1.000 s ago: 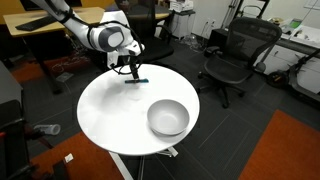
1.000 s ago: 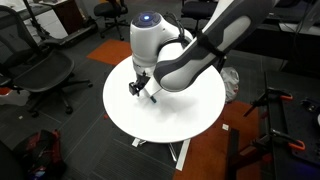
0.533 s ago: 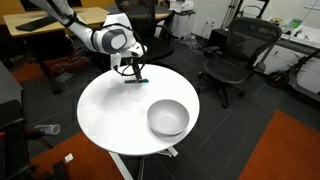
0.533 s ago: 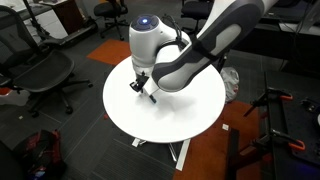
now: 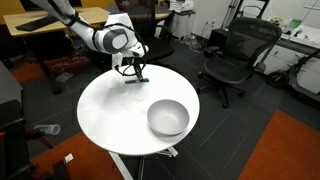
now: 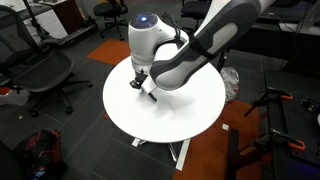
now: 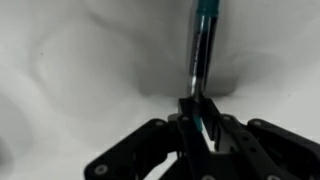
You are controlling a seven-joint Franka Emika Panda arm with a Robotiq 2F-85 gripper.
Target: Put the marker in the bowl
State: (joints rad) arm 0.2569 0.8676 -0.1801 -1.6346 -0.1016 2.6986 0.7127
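Observation:
The marker (image 7: 203, 50), a thin dark stick with a teal end, lies on the white round table (image 5: 110, 115) at its far edge. In the wrist view my gripper (image 7: 198, 112) is shut on the marker, whose near part sits between the black fingers while its teal end points away. In an exterior view the gripper (image 5: 135, 75) stands at the table surface over the marker (image 5: 138, 80). In an exterior view the gripper (image 6: 142, 88) also rests low on the table. The light grey bowl (image 5: 168, 117) sits empty on the table's near right part, well apart from the gripper.
Black office chairs (image 5: 238, 52) stand beyond the table, and another chair (image 6: 45, 75) stands beside it. A desk (image 5: 60, 30) lies behind the arm. The table rim (image 6: 160, 135) drops to dark carpet with an orange patch (image 5: 290, 150).
The jaws have gone from open around the marker to shut on it. The arm has moved slightly, and the bowl has stayed where it was.

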